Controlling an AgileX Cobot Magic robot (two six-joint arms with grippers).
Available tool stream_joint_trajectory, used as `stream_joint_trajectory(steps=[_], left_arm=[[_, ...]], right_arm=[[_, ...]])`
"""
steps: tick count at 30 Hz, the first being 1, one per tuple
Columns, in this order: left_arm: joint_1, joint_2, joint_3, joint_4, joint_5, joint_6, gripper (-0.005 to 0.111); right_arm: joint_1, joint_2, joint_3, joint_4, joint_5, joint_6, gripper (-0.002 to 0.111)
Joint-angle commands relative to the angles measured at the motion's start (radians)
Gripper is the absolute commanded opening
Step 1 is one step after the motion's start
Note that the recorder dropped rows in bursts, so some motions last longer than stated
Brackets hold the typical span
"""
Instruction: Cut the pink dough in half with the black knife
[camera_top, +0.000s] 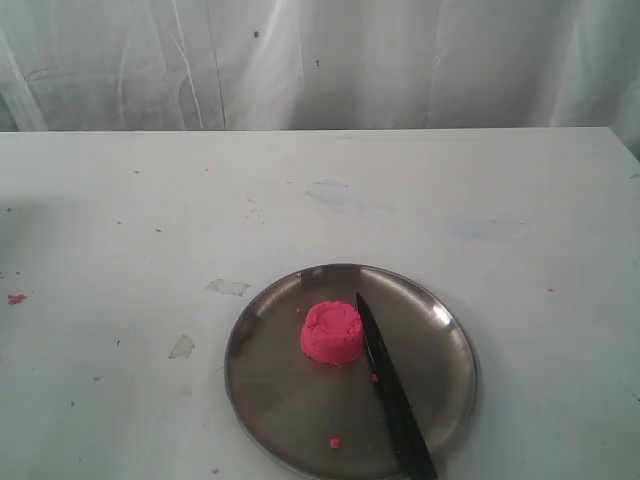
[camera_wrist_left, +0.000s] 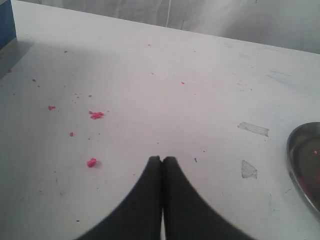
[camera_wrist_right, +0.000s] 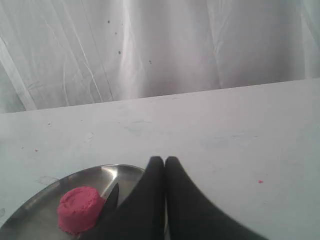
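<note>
**Knife lies nearer my right pincer, handle toward the plate's near rim**

Item 1, pink dough (camera_top: 333, 333): one whole round lump, uncut, sitting a little left of centre on the steel plate (camera_top: 262, 390); the plate rests on the white tabletop (camera_top: 420, 190), toward its near edge in the exterior view.

Item 2, black knife (camera_top: 393, 390): lies flat on the plate, just to the right of the dough; its point sits close beside the lump, whether touching I cannot tell; its long axis runs from that point diagonally toward the near right rim, where the handle crosses the plate's edge and leaves the frame.

Item 3, right pincer (camera_wrist_right: 161, 160): fingers pressed together, gripping nothing; in its wrist view the dough (camera_wrist_right: 79, 210) and the knife tip (camera_wrist_right: 112, 197) show just beside it, so I judge this arm the nearer to the knife.

Item 4, left pincer (camera_wrist_left: 161, 159): fingers together, gripping nothing; it hangs over bare tabletop strewn with pink crumbs (camera_wrist_left: 96, 115); only the plate's rim (camera_wrist_left: 296, 165) shows at the margin of its view, so it stands well apart from the knife.

Item 5, judgement: nothing of the cut is begun; the right pincer should part its fingers and meet the handle end, gripping across the knife's long axis.
</note>
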Motion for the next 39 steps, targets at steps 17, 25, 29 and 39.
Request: stream_joint_trajectory(steps=[17, 25, 29, 39], left_arm=[[0.003, -0.005, 0.005, -0.007, -0.001, 0.0, 0.0], [0.003, -0.005, 0.005, -0.007, -0.001, 0.0, 0.0], [0.003, -0.005, 0.005, -0.007, -0.001, 0.0, 0.0], [0.003, -0.005, 0.005, -0.007, -0.001, 0.0, 0.0]], right_arm=[[-0.004, -0.007, 0.005, 0.153, -0.273, 0.295, 0.0], [-0.004, -0.007, 0.005, 0.148, -0.251, 0.419, 0.0], [-0.002, -0.007, -0.071, 0.126, -0.104, 0.397, 0.0], [-0.002, 0.081, -0.433, 0.201, 0.369, 0.038, 0.0]])
